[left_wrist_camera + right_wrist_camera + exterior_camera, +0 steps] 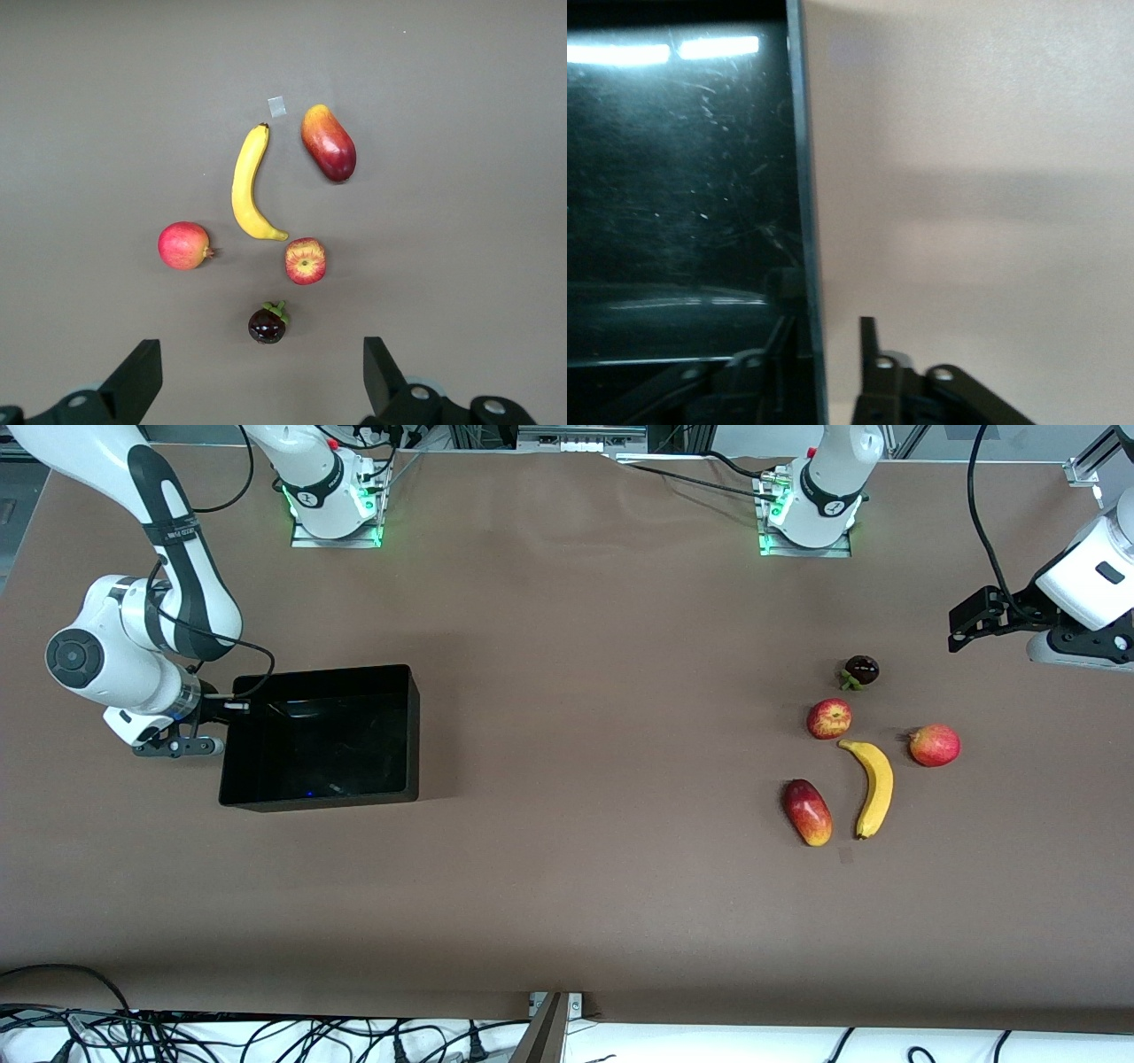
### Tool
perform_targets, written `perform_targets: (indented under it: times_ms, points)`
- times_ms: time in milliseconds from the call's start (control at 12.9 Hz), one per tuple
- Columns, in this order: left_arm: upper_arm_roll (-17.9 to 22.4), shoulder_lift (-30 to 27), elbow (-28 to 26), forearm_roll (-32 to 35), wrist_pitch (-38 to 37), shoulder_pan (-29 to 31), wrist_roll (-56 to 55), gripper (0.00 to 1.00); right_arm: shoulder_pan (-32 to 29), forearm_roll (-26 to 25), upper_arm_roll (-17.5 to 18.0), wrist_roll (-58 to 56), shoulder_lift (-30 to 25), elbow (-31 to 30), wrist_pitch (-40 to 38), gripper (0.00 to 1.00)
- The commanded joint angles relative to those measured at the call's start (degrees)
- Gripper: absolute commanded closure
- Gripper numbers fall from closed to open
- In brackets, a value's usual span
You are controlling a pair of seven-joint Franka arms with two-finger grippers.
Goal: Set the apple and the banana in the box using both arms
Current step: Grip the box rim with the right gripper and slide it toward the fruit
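Observation:
The apple, red with yellow streaks, lies on the table toward the left arm's end, also in the left wrist view. The yellow banana lies just nearer the front camera than the apple, also in the left wrist view. The black box stands toward the right arm's end and looks empty. My right gripper straddles the box's end wall, one finger inside and one outside, closing on it. My left gripper hangs open and empty, high over the table by the fruit.
A dark mangosteen lies farther from the front camera than the apple. A pinkish-red round fruit lies beside the banana. An oval red-and-yellow fruit lies beside the banana's lower end. A wide stretch of brown table separates box and fruit.

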Motion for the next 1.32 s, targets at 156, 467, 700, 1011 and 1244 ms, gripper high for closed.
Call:
perform_targets:
  times_ms: [156, 467, 700, 1011, 1244]
  points:
    - [-0.39, 0.47, 2.01, -0.75, -1.27, 0.27, -0.5, 0.0, -0.37, 1.81, 0.72, -0.75, -0.55, 3.52, -0.02, 1.0]
    - [-0.39, 0.47, 2.01, -0.75, -1.36, 0.27, -0.5, 0.0, 1.91, 1.81, 7.47, -1.46, -0.03, 17.9, -14.13, 1.0]
    - [-0.39, 0.47, 2.01, -0.75, -1.36, 0.27, -0.5, 0.0, 10.24, 2.34, 9.34, 1.43, 2.95, 27.07, -20.06, 1.0]
    - [-0.48, 0.47, 2.01, -0.75, -1.36, 0.27, -0.5, 0.0, 24.91, 7.09, 9.34, 23.27, 12.6, 37.26, -20.86, 1.0]
    - [-0.39, 0.47, 2.01, -0.75, -1.36, 0.45, -0.42, 0.0, 34.33, 7.78, 9.43, 37.97, 21.74, 46.92, -20.16, 1.0]
